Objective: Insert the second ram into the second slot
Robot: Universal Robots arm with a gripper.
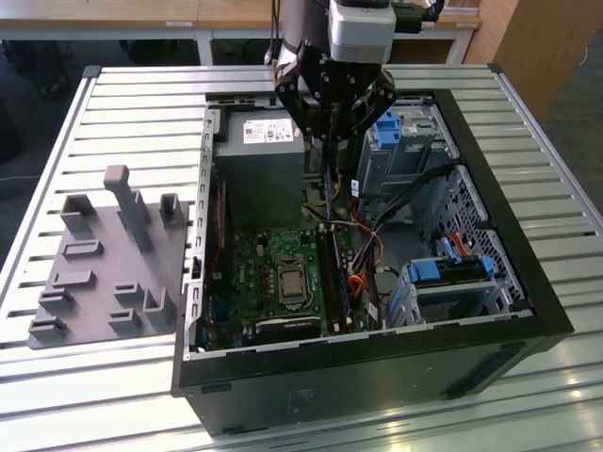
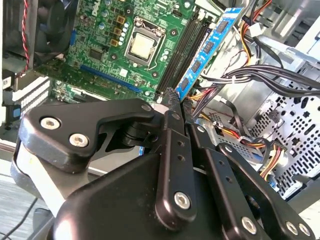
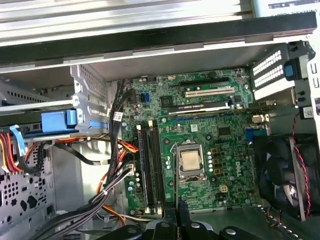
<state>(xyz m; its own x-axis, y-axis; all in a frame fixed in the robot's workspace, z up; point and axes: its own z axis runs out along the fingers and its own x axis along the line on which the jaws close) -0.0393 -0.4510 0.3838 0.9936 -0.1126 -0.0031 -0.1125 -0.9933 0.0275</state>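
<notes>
Holding the second ram by one short end, with the gripper clamped on it. Thin, flat and long. Bright blue board in the second wrist view, studded with a row of small black rectangular chips, paler toward the far end. There, stretched out alongside the memory slots, on their side away from the CPU socket. In the exterior view, second ram hanging edge-on as a dark sliver below the gripper, raised off the board, seen above the CPU socket and slightly to the exterior view's right of it. Not seated in any slot. In the first wrist view, a blue corner of the second ram peeking past the gripper.

Well to the exterior view's left of the CPU socket, outside the case: a grey fixture plate, matte plastic, with blocky upright posts and low ridges. Beneath it all, a table of ribbed silver metal slats. Around the socket, the computer case, black-rimmed, with bare sheet-metal walls. Beyond the socket, a plain grey power supply box. Surrounding the socket, the green motherboard, crowded with tiny parts. Socket itself a square metal frame with a dull shiny centre. Just to the exterior view's right of the socket, long narrow black memory slots, side by side. Farther right, a tangle of black, orange and red cables, then perforated steel drive cages with blue plastic tabs.
</notes>
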